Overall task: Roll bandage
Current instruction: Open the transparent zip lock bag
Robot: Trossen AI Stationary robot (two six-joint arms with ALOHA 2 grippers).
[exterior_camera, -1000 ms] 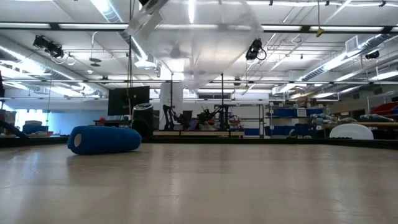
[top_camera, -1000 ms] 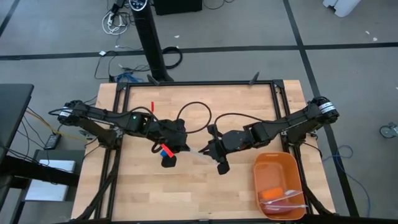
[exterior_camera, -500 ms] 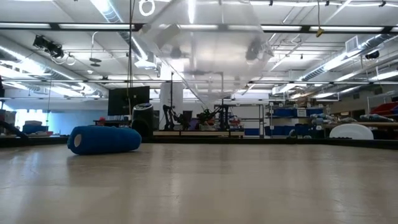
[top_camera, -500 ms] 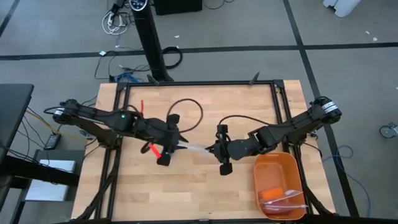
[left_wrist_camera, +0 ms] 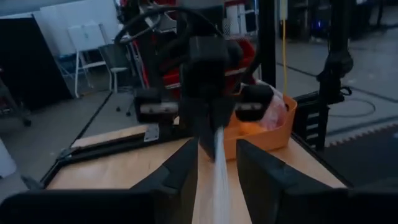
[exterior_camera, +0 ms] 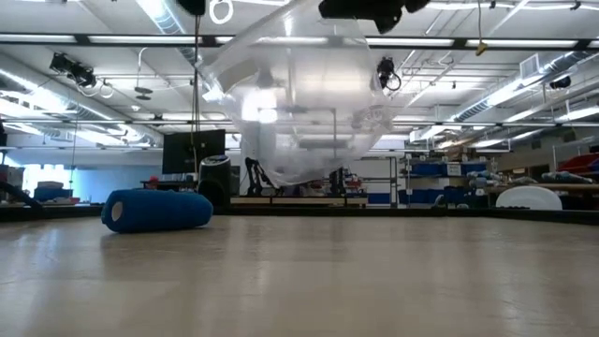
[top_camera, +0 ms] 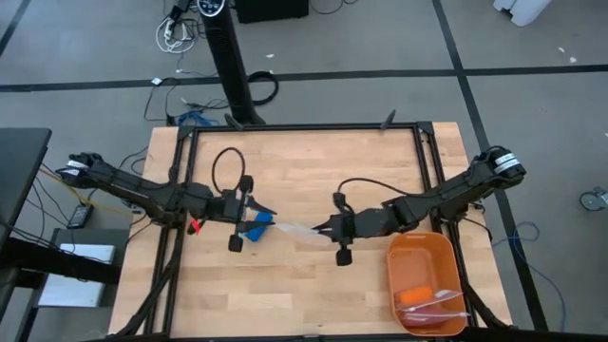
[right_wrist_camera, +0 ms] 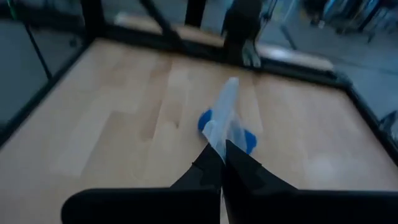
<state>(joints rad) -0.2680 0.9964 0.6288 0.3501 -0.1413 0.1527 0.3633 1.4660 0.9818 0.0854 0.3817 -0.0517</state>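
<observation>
While clamped by one gripper — right gripper (right_wrist_camera: 222, 163) — clear bag (top_camera: 296, 229), half-hiding bandage (top_camera: 256, 225).

A large open lab or workshop; ceiling strip lights (exterior_camera: 84, 39), exposed ducts (exterior_camera: 562, 61), stocked shelving (exterior_camera: 440, 178), floor cables (top_camera: 176, 33).

- The bandage (exterior_camera: 155, 210) was bright blue.
- The plastic bag (exterior_camera: 299, 103) was clear, almost colourless.
- The tray (top_camera: 425, 281) at lower right was orange.
- The desk (top_camera: 313, 285) was pale wood.
- Both arms were black.
</observation>
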